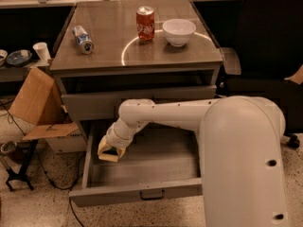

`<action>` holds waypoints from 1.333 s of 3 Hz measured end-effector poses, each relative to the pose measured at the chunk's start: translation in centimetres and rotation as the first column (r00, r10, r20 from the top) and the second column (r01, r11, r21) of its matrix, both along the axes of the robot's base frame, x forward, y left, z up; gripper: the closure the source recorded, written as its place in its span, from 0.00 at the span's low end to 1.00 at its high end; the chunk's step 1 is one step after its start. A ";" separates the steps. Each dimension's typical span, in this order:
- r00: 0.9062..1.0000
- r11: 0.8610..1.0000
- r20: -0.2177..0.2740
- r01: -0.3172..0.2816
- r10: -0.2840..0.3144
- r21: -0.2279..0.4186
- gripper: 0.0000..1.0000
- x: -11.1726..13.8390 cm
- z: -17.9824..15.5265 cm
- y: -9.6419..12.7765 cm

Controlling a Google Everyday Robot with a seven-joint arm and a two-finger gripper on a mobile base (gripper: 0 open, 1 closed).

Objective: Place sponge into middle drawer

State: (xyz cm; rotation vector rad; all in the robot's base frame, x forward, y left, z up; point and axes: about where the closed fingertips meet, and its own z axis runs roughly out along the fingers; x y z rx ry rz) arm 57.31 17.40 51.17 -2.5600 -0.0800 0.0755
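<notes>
On the table (156, 56), a red soda can (145, 23) stands near the middle with a white bowl (179, 31) just to its right. A silver can (83, 39) lies on its side near the left edge. The tool (110, 151) hangs below the front-left corner, inside the middle drawer (161, 162).

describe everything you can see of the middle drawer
The middle drawer is wide, shallow and grey, with a small dark bar handle centred on its front. It is pulled well out beneath the upper drawer. The robot's arm reaches across it from the right, and the hand sits low inside by the left wall; contact with the drawer floor cannot be told.
</notes>
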 end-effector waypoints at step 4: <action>0.999 0.998 0.008 0.049 -0.048 -0.044 0.00 0.9 -1.0 -0.8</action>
